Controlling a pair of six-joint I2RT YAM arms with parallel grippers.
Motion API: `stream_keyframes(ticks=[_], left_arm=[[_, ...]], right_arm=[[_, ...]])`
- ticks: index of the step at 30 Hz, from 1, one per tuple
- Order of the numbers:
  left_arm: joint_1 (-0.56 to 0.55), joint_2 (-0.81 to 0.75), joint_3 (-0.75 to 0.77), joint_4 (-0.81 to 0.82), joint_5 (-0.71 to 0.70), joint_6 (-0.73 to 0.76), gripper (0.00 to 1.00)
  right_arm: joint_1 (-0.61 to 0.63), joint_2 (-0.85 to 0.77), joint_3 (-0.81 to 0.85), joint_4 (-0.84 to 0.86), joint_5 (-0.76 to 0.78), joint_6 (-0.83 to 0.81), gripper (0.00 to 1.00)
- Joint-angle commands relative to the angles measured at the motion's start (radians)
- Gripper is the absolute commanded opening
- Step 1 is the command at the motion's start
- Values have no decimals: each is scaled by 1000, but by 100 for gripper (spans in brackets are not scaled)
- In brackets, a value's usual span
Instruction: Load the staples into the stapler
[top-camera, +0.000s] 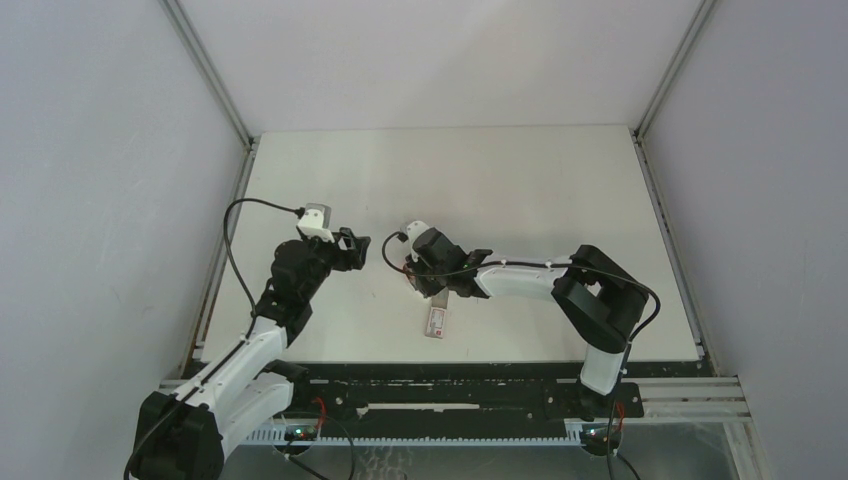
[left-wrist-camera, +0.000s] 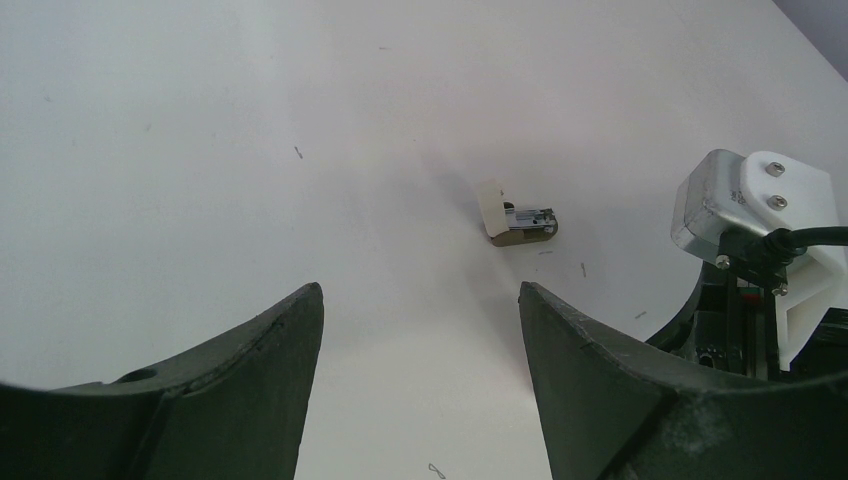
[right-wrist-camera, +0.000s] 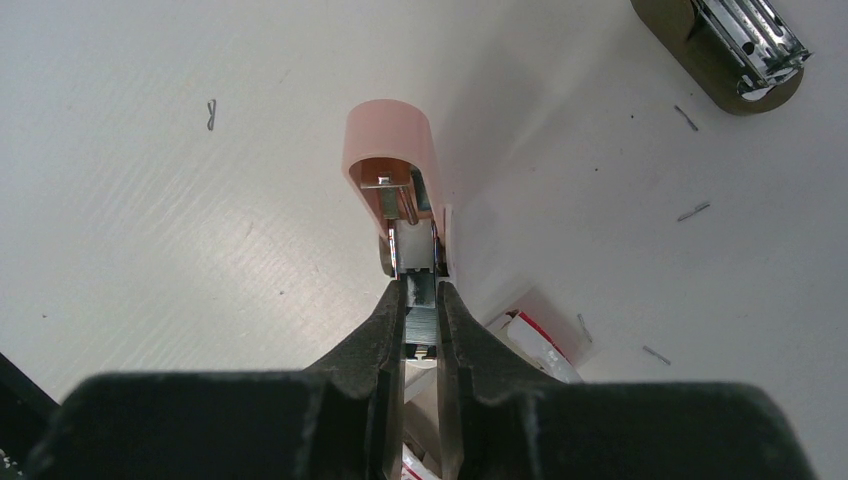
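A tiny dark grey metal piece with an open silver track lies on the white table; it also shows at the top right of the right wrist view (right-wrist-camera: 722, 48). My right gripper (right-wrist-camera: 420, 290) is shut on a thin silver strip of staples (right-wrist-camera: 421, 318), its tips against the stapler, a small pink rounded piece (right-wrist-camera: 388, 140) with a metal channel. The red-and-white staples box (top-camera: 437, 320) lies in front of that gripper, and part of it shows under the fingers (right-wrist-camera: 532, 340). My left gripper (left-wrist-camera: 420, 300) is open and empty, short of the stapler.
Several loose single staples lie scattered on the table (right-wrist-camera: 692, 211). The right arm's wrist camera (left-wrist-camera: 750, 200) stands close to the right of the dark grey metal piece. The grippers (top-camera: 362, 248) (top-camera: 410, 268) are apart near the table's middle left.
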Motion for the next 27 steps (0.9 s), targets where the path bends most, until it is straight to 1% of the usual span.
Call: stream_keyframes(ticks=[1,27], left_arm=[[6,-13,-16,32,-17,-14,76],[5,-16,-16,29,-18,-12,76]], right_arm=[[9,3,50,36,-1,2,8],[9,31,59,24,9,-15,8]])
